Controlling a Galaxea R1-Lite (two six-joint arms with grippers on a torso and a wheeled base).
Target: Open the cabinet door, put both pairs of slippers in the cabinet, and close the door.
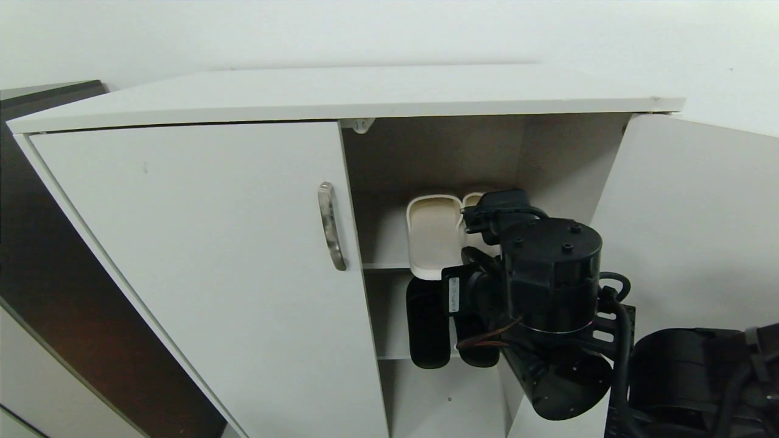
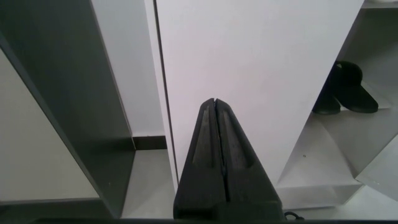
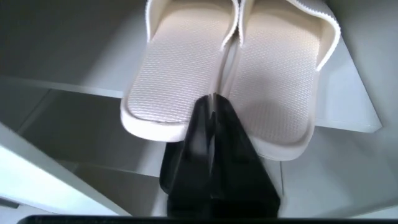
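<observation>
The cabinet's right door (image 1: 688,225) stands open; the left door (image 1: 201,255) with its metal handle (image 1: 329,226) is shut. A cream pair of slippers (image 1: 433,234) lies on the upper shelf, heels hanging over the front edge. A black pair of slippers (image 1: 428,328) lies on the shelf below. My right gripper (image 3: 213,98) is shut, its tips at the seam between the heels of the cream slippers (image 3: 186,62); I see nothing between its fingers. My left gripper (image 2: 214,102) is shut and empty, low in front of the closed left door (image 2: 249,68), with the black slippers (image 2: 348,90) off to one side.
My right arm (image 1: 548,286) fills the lower part of the open compartment. The cabinet top (image 1: 341,91) juts out above. A dark panel (image 1: 55,255) stands left of the cabinet. A white wall rises behind.
</observation>
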